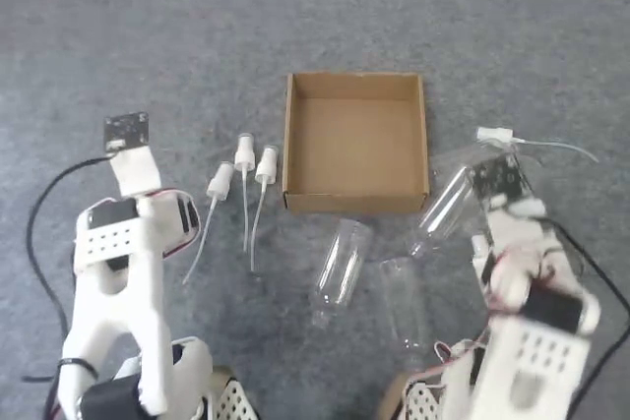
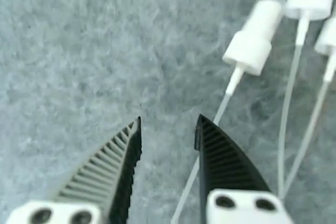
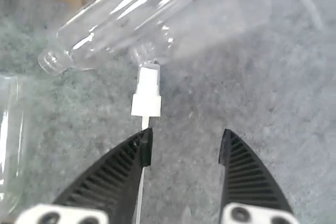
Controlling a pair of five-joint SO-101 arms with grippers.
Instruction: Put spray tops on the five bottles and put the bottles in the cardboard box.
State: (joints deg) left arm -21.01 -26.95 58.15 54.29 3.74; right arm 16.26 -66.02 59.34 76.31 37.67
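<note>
1. Nothing of the task looked done. The box (image 1: 354,201) held nothing, and no bottle carried a top.
2. Three tops (image 1: 244,152) lay loose on the table (image 1: 148,46) just left of the box. They lay side by side with heads toward the far side. Their tubes trailed back toward the arms, so the long axes ran nearly parallel.
3. A fourth top (image 1: 497,135) lay to the right of the box, its tube running off to the right.
4. A fifth top (image 3: 146,95) lay just ahead of the right gripper (image 3: 186,135). Its head pointed at the bottles and its tube ran back close beside one finger. That gripper's fingers stood apart and held nothing.
5. The bottles all lay on their sides.
   - One bottle (image 1: 448,206) lay diagonally off the box's near right corner, its threaded mouth toward the near left.
   - A frosted bottle (image 3: 220,19) lay right against it, or nearly so.
   - Two more bottles (image 1: 343,268) (image 1: 402,297) lay in front of the box, long axes running roughly far to near.
   - Four could be counted with confidence.
6. The left gripper (image 2: 169,121) hung low over the table, fingers spread and empty. The nearest top (image 2: 252,51) lay ahead and to one side, its tube passing just beside the black finger.
7. By my judgement every capping and every placement in the box was yet to do.
</note>
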